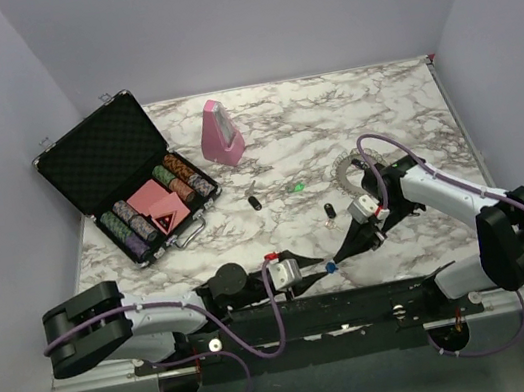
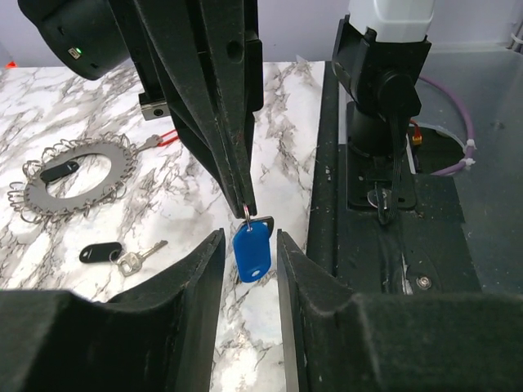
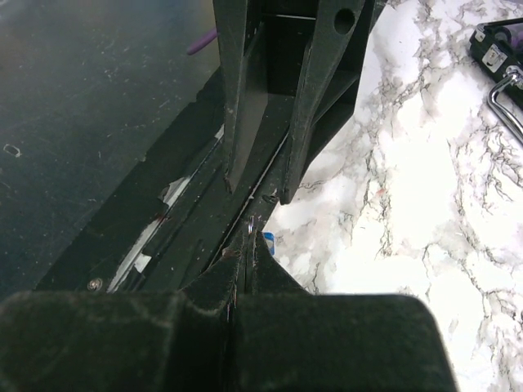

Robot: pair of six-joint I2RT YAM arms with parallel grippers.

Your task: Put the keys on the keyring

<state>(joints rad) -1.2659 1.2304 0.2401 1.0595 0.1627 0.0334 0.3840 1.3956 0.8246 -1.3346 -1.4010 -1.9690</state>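
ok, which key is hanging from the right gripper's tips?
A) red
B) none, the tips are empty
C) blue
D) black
C: in the left wrist view the blue key dangles by its small ring, pinched in the shut tips of the right gripper.
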